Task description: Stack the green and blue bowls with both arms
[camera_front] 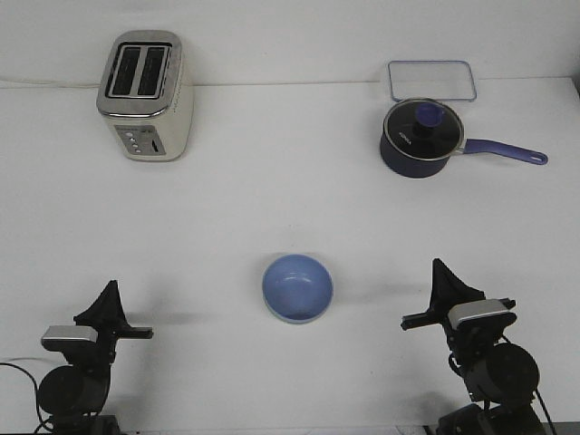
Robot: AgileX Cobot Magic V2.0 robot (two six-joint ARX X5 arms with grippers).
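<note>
The blue bowl [297,287] is being seen near the middle of the counter [272,199], between the two arms and apart from both. A thin greenish edge is showing beneath its lower rim, so the green bowl [299,320] is being judged to be lying under it, the blue one nested inside. If that reading is right, the stacking is being taken as done, with nothing left but for the arms to rest. The green bowl is being almost wholly hidden by the blue one, so this cannot be confirmed.

The left hand [111,292] and the right hand [440,270] are being held low at either side, pointed level and forward, gripping nothing. Their fingers are together, and each is being seen only as a single dark point.

Further off, a cream toaster [145,95] is standing at the far left, and a navy saucepan [421,138] with a lid is sitting at the far right, just in front of a clear rectangular tray [431,80].
</note>
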